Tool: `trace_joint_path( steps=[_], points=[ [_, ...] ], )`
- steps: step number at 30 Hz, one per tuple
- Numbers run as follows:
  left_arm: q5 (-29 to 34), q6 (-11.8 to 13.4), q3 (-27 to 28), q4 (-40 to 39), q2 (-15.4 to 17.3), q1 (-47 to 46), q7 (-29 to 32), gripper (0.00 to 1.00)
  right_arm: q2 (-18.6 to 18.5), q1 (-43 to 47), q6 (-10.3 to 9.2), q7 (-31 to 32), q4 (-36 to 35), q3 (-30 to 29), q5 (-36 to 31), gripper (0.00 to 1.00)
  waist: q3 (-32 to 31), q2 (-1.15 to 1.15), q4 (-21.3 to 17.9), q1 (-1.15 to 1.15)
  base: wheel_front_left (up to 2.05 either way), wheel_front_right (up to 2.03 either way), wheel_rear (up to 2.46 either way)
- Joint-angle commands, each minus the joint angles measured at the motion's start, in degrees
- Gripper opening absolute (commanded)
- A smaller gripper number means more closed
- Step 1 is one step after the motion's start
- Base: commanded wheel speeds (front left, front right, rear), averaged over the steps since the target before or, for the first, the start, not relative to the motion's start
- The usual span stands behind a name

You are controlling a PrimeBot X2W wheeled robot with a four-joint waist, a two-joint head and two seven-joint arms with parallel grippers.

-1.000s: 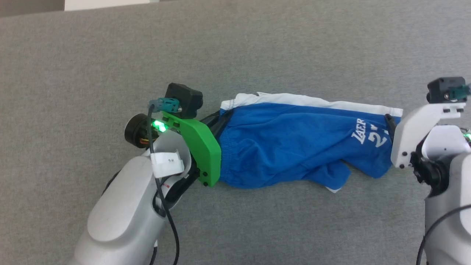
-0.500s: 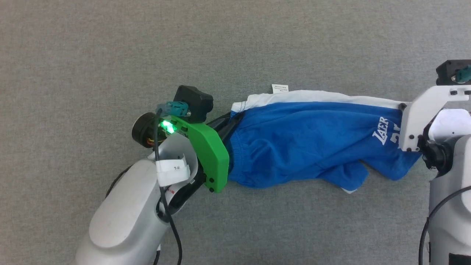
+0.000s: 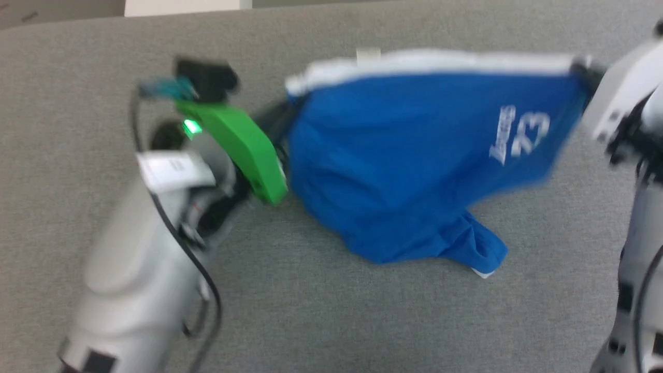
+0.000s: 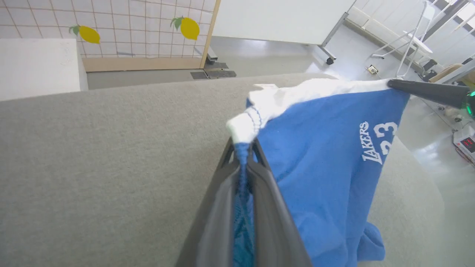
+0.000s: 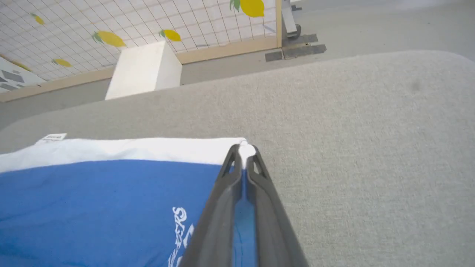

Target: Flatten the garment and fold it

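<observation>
Holding the blue shorts stretched by the waistband above the grey desk, our left end effector and right end effector each pinch one top corner in the blurred head view. The body of the shorts hangs between them. One bunched leg sags lowest, touching or nearly touching the desk; we cannot tell which. We judge that this leg could tuck under the rest when the shorts are laid down, leaving a lump instead of a flat sheet.

From the left wrist, we see our two dark fingers closed on a gathered wad of white band and blue cloth. The "LAKERS 23" print faces us, and the other arm's fingertip bites the far corner. The hold here is on crumpled cloth near the tips, so a hard outward pull could, we think, drag the corner free.

From the right wrist, our fingers are pressed together on the corner of the white band, with only a sliver of white showing past the tips. A small tag stands up at the band's far end. So thin a bite is the weaker one in our judgement: if it slips, that side drops and the shorts swing into a heap under the left arm.
</observation>
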Motion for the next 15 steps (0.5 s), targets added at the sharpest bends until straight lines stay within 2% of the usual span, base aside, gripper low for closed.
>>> trace_joint_path(
  steps=[1,5,8,12,15],
  points=[
    [-0.6,-0.4,1.6,1.0,1.3,-3.7,0.5,0.00,0.1,-3.5,-0.09,0.3,0.1,-0.6,2.0,0.00,-0.8,0.00,0.8,0.00,0.00,0.00,0.00],
    [-1.9,-0.6,5.2,5.3,3.6,-13.2,1.7,0.00,0.1,-12.7,-0.09,-1.1,3.1,-2.3,6.1,0.00,0.3,0.00,1.5,0.00,0.00,0.00,0.00],
    [-1.2,-0.6,7.0,8.7,5.4,-20.6,1.9,0.00,0.1,-20.1,-0.09,-3.3,7.1,-2.7,6.1,0.00,1.7,0.00,1.9,0.00,0.00,0.00,0.00],
    [0.1,0.1,9.5,13.8,7.3,-30.0,0.2,0.00,0.1,-30.8,-0.09,-9.9,13.0,-2.8,5.8,0.00,3.9,0.00,1.9,0.00,0.00,0.00,0.00],
    [1.3,-0.1,11.0,17.7,8.8,-36.1,-2.8,0.00,0.1,-38.0,-0.09,-17.2,17.6,-1.3,5.9,0.00,5.2,0.00,1.6,0.00,0.00,0.00,0.00]
  ],
)
